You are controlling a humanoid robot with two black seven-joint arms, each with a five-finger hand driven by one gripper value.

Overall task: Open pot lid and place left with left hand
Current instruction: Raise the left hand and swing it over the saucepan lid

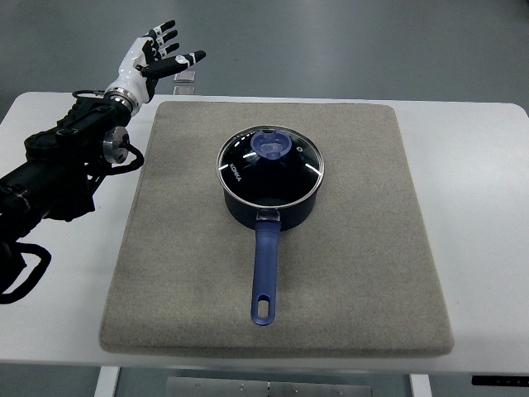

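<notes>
Looking down steeply from the robot's side, the view took in a white table (pixel 479 215) covered at its centre by a large grey felt mat (pixel 355 273). Nearest the camera, in the lower middle of the frame, the pot's long blue handle (pixel 264 273) pointed straight toward the viewer, ending in a hanging hole. Above it, at the centre of the frame, sat the dark blue pot (pixel 270 207) with its glass lid (pixel 270 165) on, a blue knob (pixel 272 145) at the lid's middle.

Along the left edge, the black left arm (pixel 58 174) ran diagonally up to the left hand (pixel 153 58) in the upper left of the frame, well apart from the pot and beyond the mat's far left corner. Its white and black fingers (pixel 165 37) were spread wide and held nothing.

To do the step well, the hand would probably need to travel right and toward the camera, settle over the knob, pinch it from above, lift straight up so the pot stays put, then set the lid on the bare mat left of the pot.

Hard to make out: the pot's inside lay dark behind reflections on the glass, the small clear object (pixel 187 78) just beside the fingers could not be identified, and no right arm showed.
</notes>
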